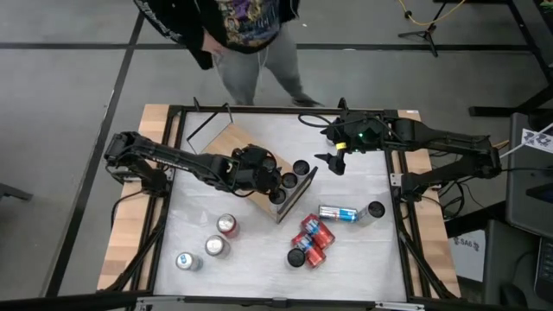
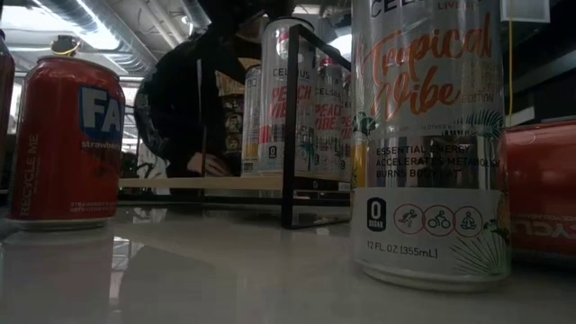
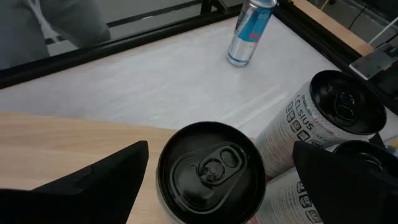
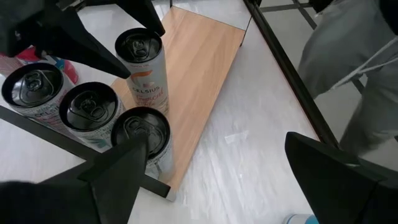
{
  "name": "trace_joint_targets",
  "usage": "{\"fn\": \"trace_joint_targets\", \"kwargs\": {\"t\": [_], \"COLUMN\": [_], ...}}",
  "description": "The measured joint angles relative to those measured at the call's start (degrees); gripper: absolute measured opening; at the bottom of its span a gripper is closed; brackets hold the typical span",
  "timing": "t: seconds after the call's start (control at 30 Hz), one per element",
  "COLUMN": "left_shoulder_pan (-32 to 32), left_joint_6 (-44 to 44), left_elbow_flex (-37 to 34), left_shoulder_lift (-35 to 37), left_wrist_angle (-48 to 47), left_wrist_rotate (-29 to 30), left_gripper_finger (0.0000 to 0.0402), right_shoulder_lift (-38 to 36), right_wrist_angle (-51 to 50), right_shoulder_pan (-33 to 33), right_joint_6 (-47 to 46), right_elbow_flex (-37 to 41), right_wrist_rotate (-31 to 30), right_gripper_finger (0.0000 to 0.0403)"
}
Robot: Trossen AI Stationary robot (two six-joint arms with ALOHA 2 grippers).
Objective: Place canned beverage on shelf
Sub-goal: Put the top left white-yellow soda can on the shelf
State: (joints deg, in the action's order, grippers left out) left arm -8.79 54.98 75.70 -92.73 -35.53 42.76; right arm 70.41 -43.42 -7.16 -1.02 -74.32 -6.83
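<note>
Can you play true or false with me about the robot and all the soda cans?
1. The left gripper has its fingers open around a can on the shelf. True.
2. The shelf is empty. False: four cans stand at one end of it.
3. The right gripper is holding a can. False: it is open, with nothing between its fingers.
4. A blue and silver can lies on its side on the table. True.
5. Nobody is near the table. False: a person stands at its far edge.
</note>
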Motion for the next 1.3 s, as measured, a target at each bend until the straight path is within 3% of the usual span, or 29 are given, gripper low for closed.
{"fn": "trace_joint_targets", "kwargs": {"t": [1.03,1.3], "left_shoulder_pan": [-0.2,-0.2], "left_joint_6": [0.2,0.2], "left_elbow_flex": [0.0,0.0], "left_shoulder_lift": [-3.3,-3.3], "left_wrist_angle": [-1.3,-1.7], "left_wrist_rotate": [1.7,1.2], "left_gripper_finger": [0.0394,0.0352], "right_shoulder_lift": [0.0,0.0], "right_wrist_angle": [0.0,0.0], "right_shoulder_pan": [0.0,0.0], "right_joint_6": [0.0,0.0], "right_elbow_flex": [0.0,0.0], "right_wrist_rotate": [0.0,0.0], "right_gripper_finger": [0.0374,0.0374]}}
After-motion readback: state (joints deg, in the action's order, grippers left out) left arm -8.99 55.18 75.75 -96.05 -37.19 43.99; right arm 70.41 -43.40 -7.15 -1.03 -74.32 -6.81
